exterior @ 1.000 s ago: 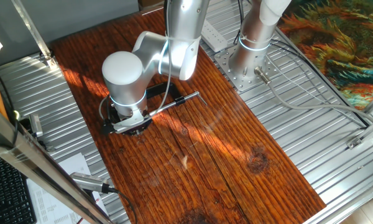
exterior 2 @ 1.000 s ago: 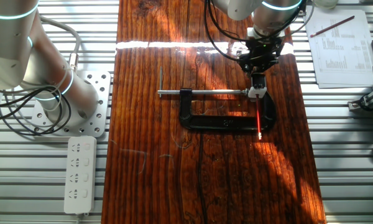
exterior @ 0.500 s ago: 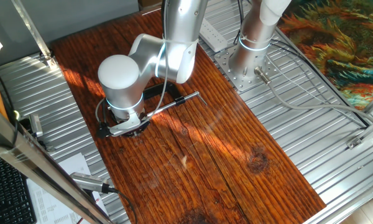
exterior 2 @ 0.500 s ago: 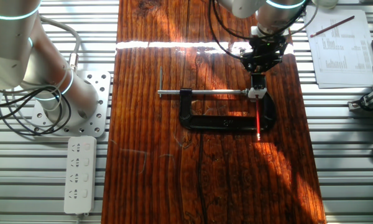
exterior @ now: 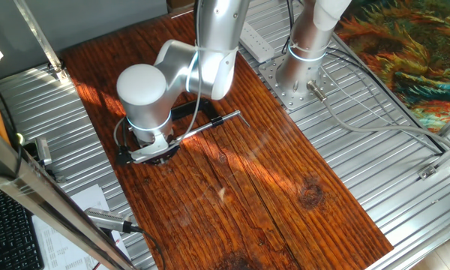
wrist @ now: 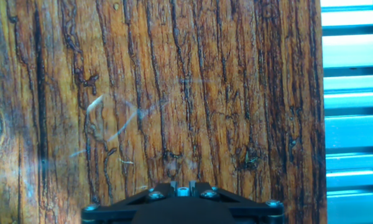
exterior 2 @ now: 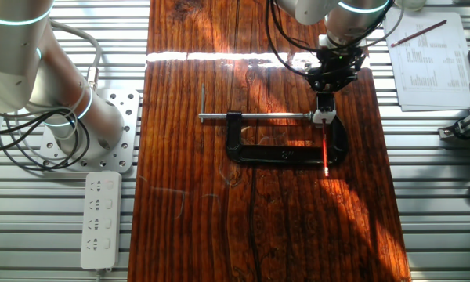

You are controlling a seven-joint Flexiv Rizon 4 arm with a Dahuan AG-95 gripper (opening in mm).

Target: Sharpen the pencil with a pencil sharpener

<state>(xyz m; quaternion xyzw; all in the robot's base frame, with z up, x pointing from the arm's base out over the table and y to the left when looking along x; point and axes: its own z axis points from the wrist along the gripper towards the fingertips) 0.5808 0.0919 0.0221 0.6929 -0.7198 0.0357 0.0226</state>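
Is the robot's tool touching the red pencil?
Cannot tell. In the other fixed view the tool hangs just above the pencil, hiding its top end.

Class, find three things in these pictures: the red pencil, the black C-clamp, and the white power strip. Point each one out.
pencil (exterior 2: 327, 155): the other fixed view, middle of the red shaft.
C-clamp (exterior 2: 282, 155): the other fixed view, long black bar of the frame.
power strip (exterior 2: 99, 219): the other fixed view, middle of the white casing.

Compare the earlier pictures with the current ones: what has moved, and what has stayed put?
The tool and the arm's wrist shifted slightly toward the table's right edge, as the overhead fixed view shows it. The thin red pencil and the black C-shaped clamp stayed put. Nothing was visibly grasped or released.
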